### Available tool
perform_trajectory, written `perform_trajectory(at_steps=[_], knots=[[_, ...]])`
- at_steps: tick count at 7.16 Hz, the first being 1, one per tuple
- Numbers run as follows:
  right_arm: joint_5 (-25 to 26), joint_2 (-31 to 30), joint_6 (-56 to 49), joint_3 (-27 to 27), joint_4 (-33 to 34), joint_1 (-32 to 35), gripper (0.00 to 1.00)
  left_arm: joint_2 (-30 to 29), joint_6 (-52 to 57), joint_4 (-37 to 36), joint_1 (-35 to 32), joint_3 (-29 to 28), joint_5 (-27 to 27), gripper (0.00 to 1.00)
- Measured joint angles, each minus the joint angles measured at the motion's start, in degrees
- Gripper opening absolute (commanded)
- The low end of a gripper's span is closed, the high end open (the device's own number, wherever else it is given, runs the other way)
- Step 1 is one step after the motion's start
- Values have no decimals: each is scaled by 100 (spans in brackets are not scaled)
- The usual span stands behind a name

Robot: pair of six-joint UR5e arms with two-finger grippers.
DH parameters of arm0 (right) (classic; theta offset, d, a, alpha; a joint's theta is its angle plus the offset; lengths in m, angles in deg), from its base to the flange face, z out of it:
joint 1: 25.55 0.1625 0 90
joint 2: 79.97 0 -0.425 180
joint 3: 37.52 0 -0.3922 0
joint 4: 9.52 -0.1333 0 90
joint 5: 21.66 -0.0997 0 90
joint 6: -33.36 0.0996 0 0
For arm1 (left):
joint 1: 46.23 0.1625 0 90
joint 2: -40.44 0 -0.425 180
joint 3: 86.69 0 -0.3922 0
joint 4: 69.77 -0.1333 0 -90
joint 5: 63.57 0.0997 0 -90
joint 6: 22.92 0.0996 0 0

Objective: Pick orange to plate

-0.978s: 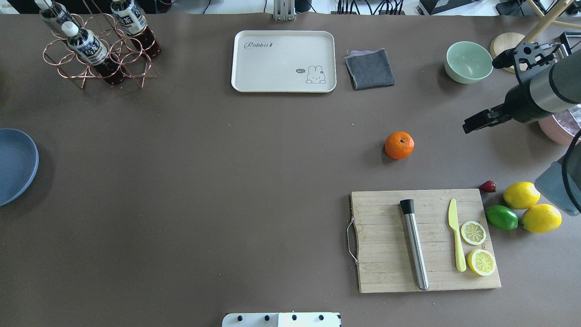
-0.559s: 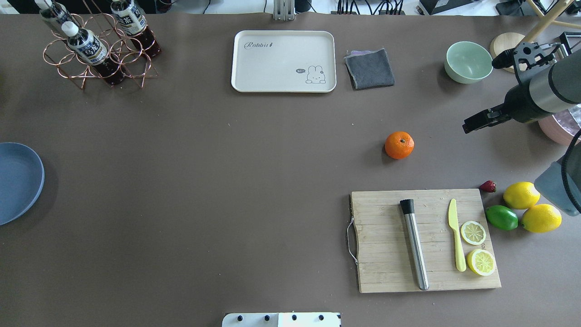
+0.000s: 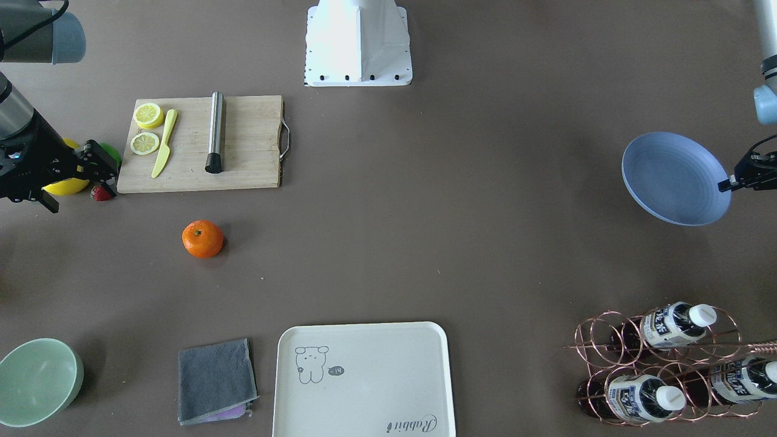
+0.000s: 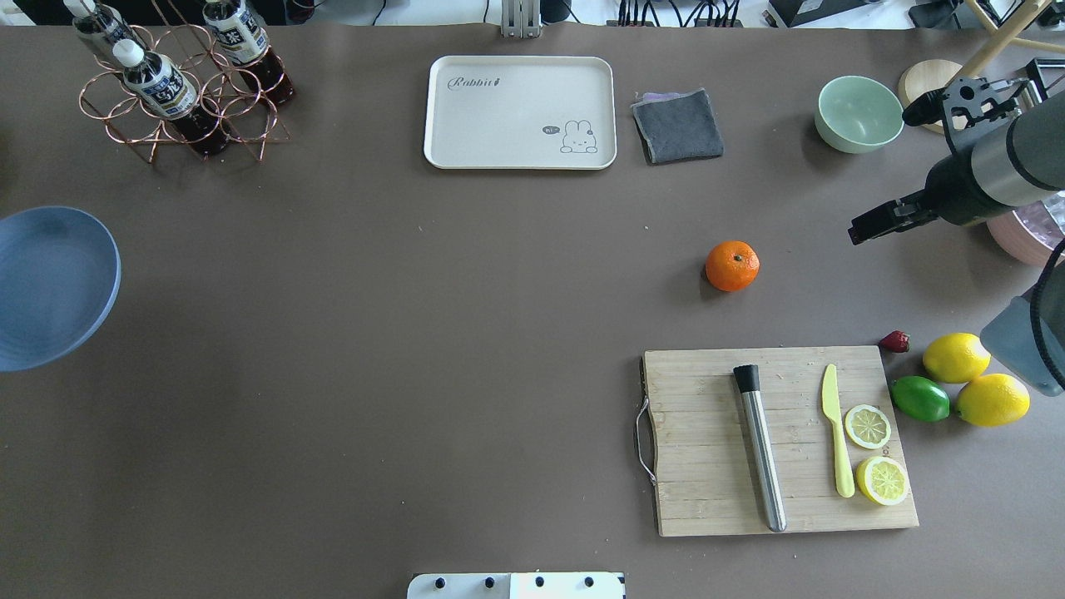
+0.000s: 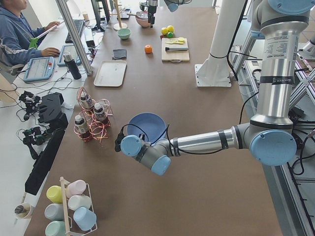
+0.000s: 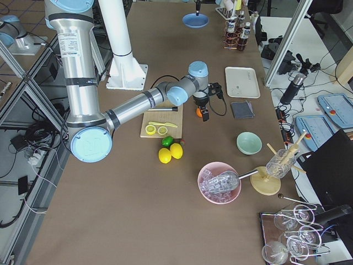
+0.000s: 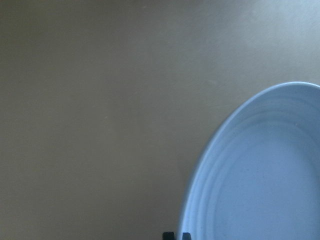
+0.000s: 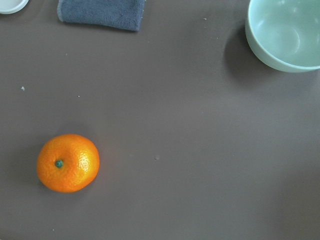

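The orange (image 4: 732, 265) is placed nearer the right gripper (image 4: 859, 230), its spread untellable; the plate (image 4: 50, 287) is clamped by the left gripper (image 3: 731, 180).

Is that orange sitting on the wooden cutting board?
No, the orange rests on the bare brown table, apart from the cutting board.

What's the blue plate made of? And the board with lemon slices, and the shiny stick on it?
The plate looks like matte plastic or melamine: even blue, faint rings, no glare. The board is wood or bamboo, showing plank strips and grain. The stick looks like brushed steel, silvery, with a black, perhaps rubber, end.
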State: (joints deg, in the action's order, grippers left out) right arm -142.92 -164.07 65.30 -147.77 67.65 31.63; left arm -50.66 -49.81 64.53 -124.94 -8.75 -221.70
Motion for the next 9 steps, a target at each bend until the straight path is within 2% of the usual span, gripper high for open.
perform_trajectory(at_steps=[2, 4, 6, 9], knots=[[-3, -10, 142, 9, 0, -7, 100, -78, -1845, 186, 442, 1075, 288, 0], [-5, -16, 319, 22, 0, -16, 100, -498, -3569, 241, 1506, 1839, 1300, 0], [-6, -8, 448, 43, 0, -30, 100, -1296, -4683, 124, 2802, 1905, 2493, 0], [0, 4, 529, 50, 0, -56, 100, -2538, -5104, -641, 4144, 1388, 3884, 0]])
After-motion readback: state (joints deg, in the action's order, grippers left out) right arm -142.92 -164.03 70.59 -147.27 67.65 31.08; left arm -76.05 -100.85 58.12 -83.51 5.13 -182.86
